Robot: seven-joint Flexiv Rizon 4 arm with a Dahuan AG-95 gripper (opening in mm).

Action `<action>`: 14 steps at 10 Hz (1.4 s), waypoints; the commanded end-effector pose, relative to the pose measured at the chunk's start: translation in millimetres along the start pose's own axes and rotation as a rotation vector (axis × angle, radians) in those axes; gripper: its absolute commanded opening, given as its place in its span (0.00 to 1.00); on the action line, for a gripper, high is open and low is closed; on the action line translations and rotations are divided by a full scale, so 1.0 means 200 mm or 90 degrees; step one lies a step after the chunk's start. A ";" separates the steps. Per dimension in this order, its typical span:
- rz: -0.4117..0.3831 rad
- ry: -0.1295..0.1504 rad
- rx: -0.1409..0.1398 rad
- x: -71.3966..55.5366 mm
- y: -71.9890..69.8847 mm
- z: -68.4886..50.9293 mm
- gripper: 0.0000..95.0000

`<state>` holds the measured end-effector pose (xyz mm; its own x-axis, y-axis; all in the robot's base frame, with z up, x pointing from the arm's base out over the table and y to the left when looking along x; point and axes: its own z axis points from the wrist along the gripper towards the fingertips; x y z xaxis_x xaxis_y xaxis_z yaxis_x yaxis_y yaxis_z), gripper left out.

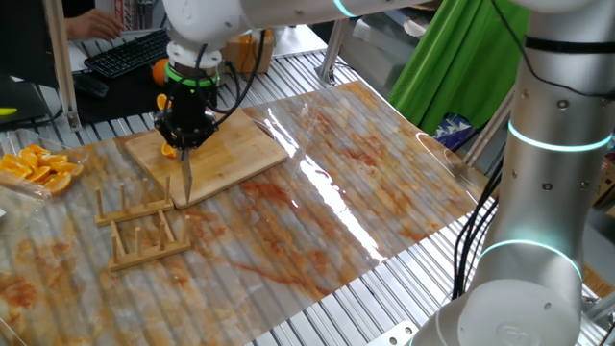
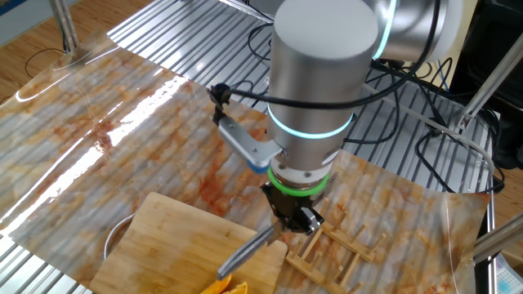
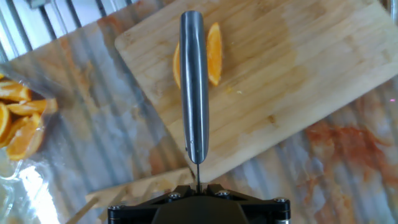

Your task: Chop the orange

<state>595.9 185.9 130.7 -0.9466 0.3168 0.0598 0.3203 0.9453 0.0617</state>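
I have the tool (image 1: 184, 137) clamped on a slim steel-bladed knife (image 3: 194, 87), its handle over the small bright orange wedge (image 3: 213, 53) lying on the pale bamboo chopping board (image 3: 292, 81). I judge the cut is next: bring the blade over the wedge, then press down through it.

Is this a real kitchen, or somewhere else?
Probably a robot lab set up like a kitchen. A robot arm holds a knife over a bamboo board, but the table is ribbed metal and a computer keyboard sits nearby.
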 end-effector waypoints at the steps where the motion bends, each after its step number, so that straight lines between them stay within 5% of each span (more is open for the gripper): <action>1: -0.006 -0.001 0.014 0.01 0.00 0.00 0.00; 7: -0.078 -0.018 0.006 0.01 0.00 0.00 0.00; 12: -0.049 -0.014 0.000 0.01 0.00 0.00 0.00; 14: -0.031 -0.016 0.002 0.08 0.07 -0.01 0.00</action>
<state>587.4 205.5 134.6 -0.9622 0.2697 0.0372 0.2715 0.9606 0.0593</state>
